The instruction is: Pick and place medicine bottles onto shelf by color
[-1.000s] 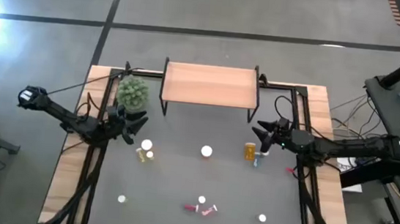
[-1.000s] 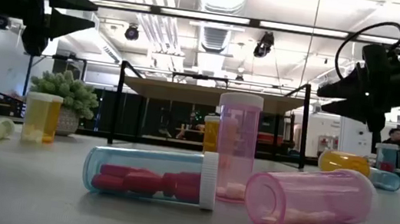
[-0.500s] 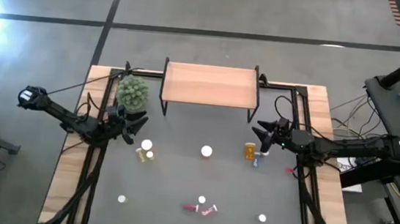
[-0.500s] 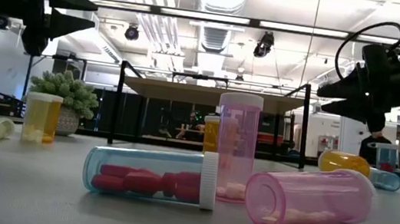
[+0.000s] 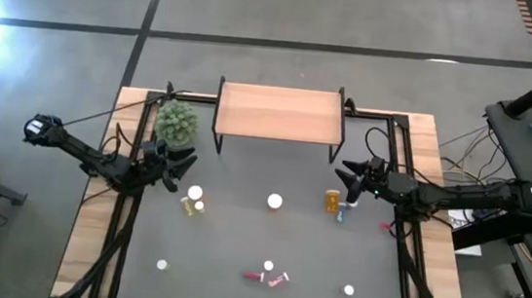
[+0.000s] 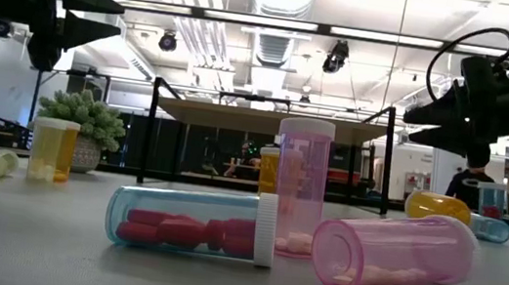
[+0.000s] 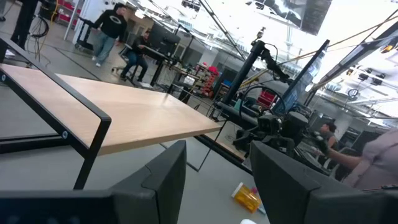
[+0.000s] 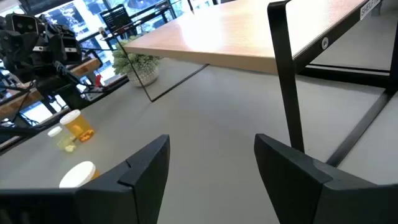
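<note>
Medicine bottles are scattered over the grey table. A yellow one [image 5: 192, 201] stands at the left, an orange one [image 5: 331, 201] at the right, a white-capped one [image 5: 274, 202] between them. Near the front edge, two pink ones [image 6: 299, 183] [image 6: 393, 251] and a blue one [image 6: 190, 221] stand or lie together. The light-wood shelf [image 5: 277, 113] stands on black legs at the far edge, its top bare. My left gripper [image 5: 186, 164] hovers open beside the plant. My right gripper [image 5: 347, 172] hovers open above the orange bottle. Both point toward the middle, nothing between their fingers [image 7: 217, 168] [image 8: 211, 149].
A green plant [image 5: 176, 123] in a pot stands left of the shelf, close to my left gripper. Single white-capped bottles [image 5: 161, 265] [image 5: 348, 290] stand near the front corners. A blue bottle [image 5: 342, 215] lies beside the orange one. Black frame rails run along both table sides.
</note>
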